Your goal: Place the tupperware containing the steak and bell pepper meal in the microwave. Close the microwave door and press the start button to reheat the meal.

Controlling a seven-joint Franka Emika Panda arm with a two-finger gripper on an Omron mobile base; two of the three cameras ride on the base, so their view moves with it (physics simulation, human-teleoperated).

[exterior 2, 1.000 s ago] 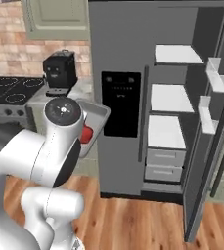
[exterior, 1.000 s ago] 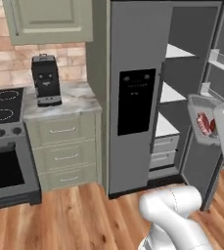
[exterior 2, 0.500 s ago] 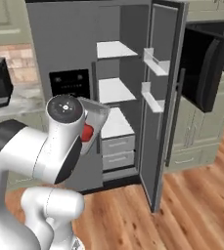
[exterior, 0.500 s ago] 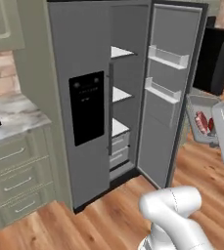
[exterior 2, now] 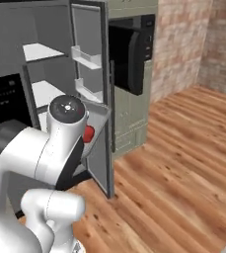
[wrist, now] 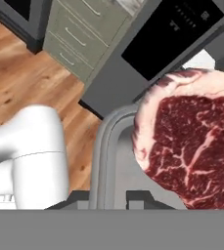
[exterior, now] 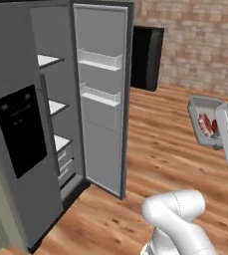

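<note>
Transit phase, as I judge it; the tub (exterior: 205, 121) is carried in the air at the right edge of the left base view, well apart from the fridge (exterior: 46, 124) and above the wood floor (exterior: 160, 149); red meat shows through its open face, tipped toward the camera.

In the hand view the tub's grey rim (wrist: 106, 146) runs up from between the two dark finger tips at the bottom; the steak (wrist: 191, 141) sits inside, marbled red with a pale fat edge, pressed close to the lens; bell pepper pieces cannot be made out here.

Tool (wrist: 108, 197): narrowly set, pinching the tub's wall near the rim; a rim grip keeps the fingers out of the food and leaves the tub's base free to be set down on a flat surface.

Fridge door (exterior: 103, 94) stands swung open, shelves bare white; it lies between the robot and the microwave (exterior 2: 129, 54), which sits in sage-green cabinetry (exterior 2: 129, 118) beside the brick wall (exterior 2: 176, 44); the microwave door (exterior 2: 136, 62) appears swung outward, cavity facing away, so its inside is not readable.

Judgement: tub not yet in the microwave; approach must clear the open fridge door's edge; tipped tub risks spilling contents.
</note>
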